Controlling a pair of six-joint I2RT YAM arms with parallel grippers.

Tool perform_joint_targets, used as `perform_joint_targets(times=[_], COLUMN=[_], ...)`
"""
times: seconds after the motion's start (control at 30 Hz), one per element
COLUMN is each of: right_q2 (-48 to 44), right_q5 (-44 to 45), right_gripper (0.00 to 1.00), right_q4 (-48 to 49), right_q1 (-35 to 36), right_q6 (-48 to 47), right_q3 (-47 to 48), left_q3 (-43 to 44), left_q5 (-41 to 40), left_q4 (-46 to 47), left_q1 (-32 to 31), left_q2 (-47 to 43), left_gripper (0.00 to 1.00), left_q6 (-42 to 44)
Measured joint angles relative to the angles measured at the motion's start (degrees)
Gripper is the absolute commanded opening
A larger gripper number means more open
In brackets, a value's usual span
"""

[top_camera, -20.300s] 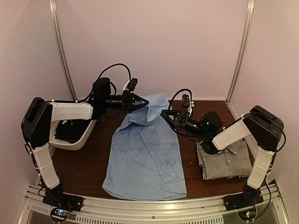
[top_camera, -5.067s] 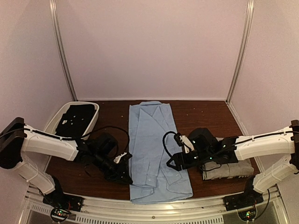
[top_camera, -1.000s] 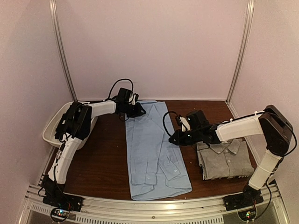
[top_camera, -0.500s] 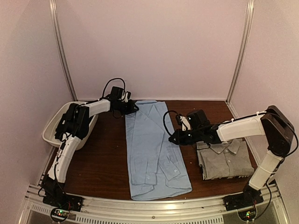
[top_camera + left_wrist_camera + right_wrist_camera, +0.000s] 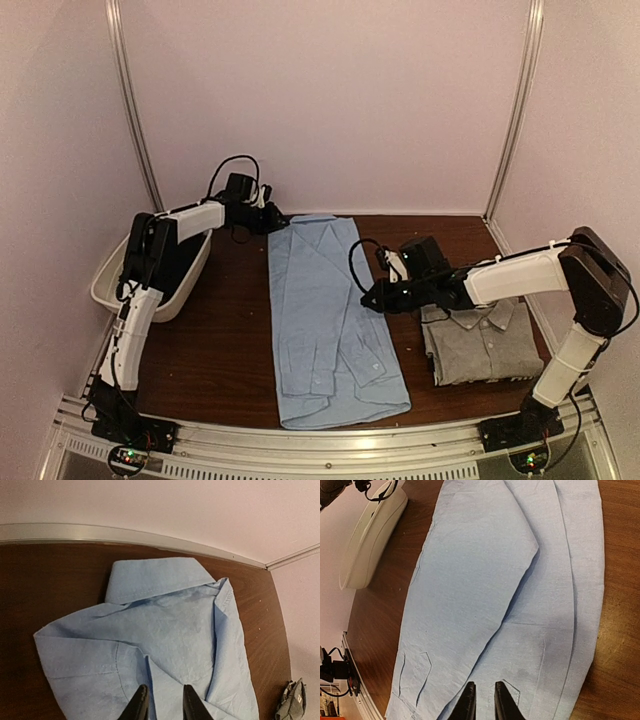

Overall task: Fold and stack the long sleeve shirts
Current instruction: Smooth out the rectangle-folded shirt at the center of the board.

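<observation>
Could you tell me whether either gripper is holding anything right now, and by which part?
Nothing is held: the left gripper and right gripper hover above the light blue shirt.

I worked inside a small booth. Plain pale pinkish walls point(image 5: 330, 100) closed in the back and both sides. Two metal corner strips ran up the rear, one on the left point(image 5: 133, 110), one on the right point(image 5: 515, 110). The table point(image 5: 220, 350) was dark brown wood, lit evenly from above, no hard shadows. A silver aluminium rail point(image 5: 320, 445) ran along the near edge. A white bin point(image 5: 150, 300) sat at the table's left edge.
</observation>
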Motion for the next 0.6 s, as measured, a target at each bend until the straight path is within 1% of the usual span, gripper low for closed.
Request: perform_joint_targets(times=[0.13,0.23,0.3,0.43,0.6], right_q2=[0.0,0.0,0.0,0.0,-0.3], right_q5=[0.0,0.0,0.0,0.0,0.2], right_gripper=[0.16,0.16,0.16,0.16,0.16], right_q4=[0.0,0.0,0.0,0.0,-0.2], right_q1=[0.2,0.5,0.6,1.1,1.8], right_q6=[0.1,0.2,0.2,0.2,0.3], right_q3=[-0.1,-0.1,-0.1,-0.2,-1.4], left_q3=[-8.1,-10.9,-11.8,-12.0,-10.2], left_q5=[-1.0,-2.1,-3.1,-4.7,-6.4], left_q4=[0.4,0.3,0.2,-0.3,-0.8], left_q1=[0.2,0.3,0.4,0.9,2.3], left_q2=[-5.2,-6.4,-6.3,-5.7,-3.0], left_gripper=[0.24,0.23,0.21,0.21,0.19], left_q6=[0.7,1.4,1.8,2.3,3.1])
